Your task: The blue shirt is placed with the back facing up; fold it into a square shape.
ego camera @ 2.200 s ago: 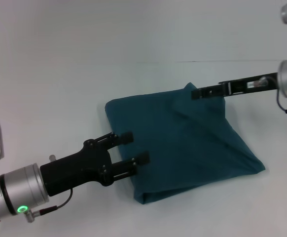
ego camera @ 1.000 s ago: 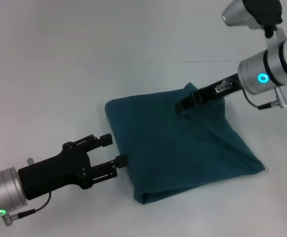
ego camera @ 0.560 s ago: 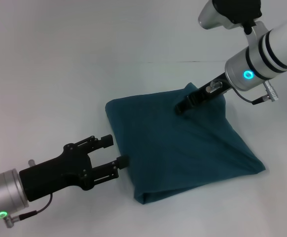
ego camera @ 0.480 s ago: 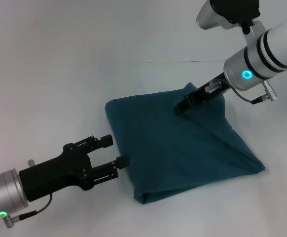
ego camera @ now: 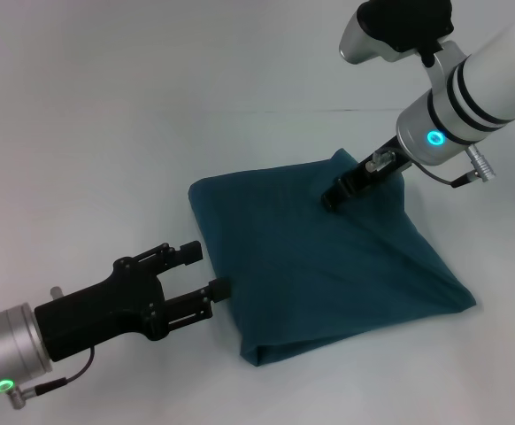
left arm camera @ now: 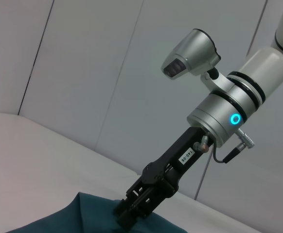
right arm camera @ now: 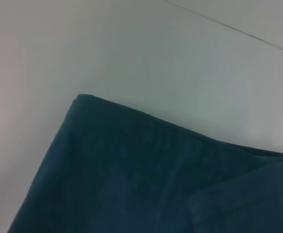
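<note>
The blue shirt [ego camera: 328,257] lies folded into a rough four-sided packet on the white table [ego camera: 107,133], flat for the most part, with one diagonal crease running from its far corner down toward the near right corner. The right gripper [ego camera: 333,197] comes in steeply from above on its silver-and-white arm, tip held a little above the cloth just inside the far corner, right by the little raised flap there. Are its fingers apart or together? Cannot tell; in the head view the tip is a dark blur, and the left wrist view shows the same black gripper [left arm camera: 132,213] nose-down over the teal fabric without a clear look at the fingers. Over on the other side, the left gripper [ego camera: 206,271] sits low at the packet's near-left edge, jaws spread wide and holding nothing, one fingertip [ego camera: 191,251] just off the edge, the other fingertip [ego camera: 219,287] well above the fold's side. The shirt stretches away from that gripper toward the right one, so the two sit at opposite corners of the packet. The right wrist view looks down on a neat folded corner of the shirt [right arm camera: 132,179], with a hemmed layer overlapping on top.
</note>
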Controlling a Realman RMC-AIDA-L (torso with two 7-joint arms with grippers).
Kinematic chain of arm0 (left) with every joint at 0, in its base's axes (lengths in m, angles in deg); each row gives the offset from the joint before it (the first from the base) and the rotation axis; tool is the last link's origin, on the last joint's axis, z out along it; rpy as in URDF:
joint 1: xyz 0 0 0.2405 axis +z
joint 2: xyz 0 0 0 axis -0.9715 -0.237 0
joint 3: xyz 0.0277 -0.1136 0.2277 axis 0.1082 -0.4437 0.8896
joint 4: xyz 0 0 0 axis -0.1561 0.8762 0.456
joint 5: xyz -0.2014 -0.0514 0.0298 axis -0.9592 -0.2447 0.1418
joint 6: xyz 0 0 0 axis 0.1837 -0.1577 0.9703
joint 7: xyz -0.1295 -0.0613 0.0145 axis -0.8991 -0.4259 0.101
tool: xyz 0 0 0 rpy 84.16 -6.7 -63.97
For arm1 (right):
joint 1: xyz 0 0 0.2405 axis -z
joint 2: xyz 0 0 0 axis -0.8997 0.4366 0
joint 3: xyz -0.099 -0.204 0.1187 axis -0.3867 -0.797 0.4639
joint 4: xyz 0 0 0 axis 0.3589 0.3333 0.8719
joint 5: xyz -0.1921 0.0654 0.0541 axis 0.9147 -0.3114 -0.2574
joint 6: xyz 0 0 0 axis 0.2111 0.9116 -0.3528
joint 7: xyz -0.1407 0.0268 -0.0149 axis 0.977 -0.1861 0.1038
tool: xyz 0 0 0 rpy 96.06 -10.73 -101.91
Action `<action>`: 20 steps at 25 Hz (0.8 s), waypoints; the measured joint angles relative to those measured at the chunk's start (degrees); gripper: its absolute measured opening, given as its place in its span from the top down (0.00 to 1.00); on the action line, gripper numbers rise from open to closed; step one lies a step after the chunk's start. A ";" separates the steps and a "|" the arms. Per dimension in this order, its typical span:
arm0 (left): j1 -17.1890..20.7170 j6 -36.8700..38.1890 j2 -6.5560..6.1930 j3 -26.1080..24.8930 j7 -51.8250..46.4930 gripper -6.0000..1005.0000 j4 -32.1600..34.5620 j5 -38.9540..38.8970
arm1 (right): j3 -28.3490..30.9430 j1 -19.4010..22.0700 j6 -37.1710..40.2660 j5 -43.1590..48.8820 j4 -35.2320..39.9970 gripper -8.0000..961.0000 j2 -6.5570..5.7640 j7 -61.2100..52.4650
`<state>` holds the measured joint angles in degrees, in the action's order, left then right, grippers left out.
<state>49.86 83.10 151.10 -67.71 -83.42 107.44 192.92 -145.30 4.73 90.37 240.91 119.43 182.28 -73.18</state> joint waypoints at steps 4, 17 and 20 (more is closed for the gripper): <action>-0.02 0.00 0.00 -0.01 0.04 0.24 -0.27 -0.01 | -0.40 -0.23 -0.08 0.23 0.02 0.46 0.00 -0.01; -0.11 -0.09 0.00 -0.01 0.10 0.24 -0.79 -0.24 | -2.83 -2.23 -0.10 4.07 0.02 0.46 0.29 -1.40; -0.10 -0.10 0.00 0.00 0.10 0.24 -0.87 -0.54 | -3.81 -2.59 -0.09 4.09 0.01 0.46 0.35 -1.40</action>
<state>49.76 83.01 151.10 -67.71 -83.32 106.57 192.38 -149.12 2.14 90.27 245.00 119.45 182.63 -74.59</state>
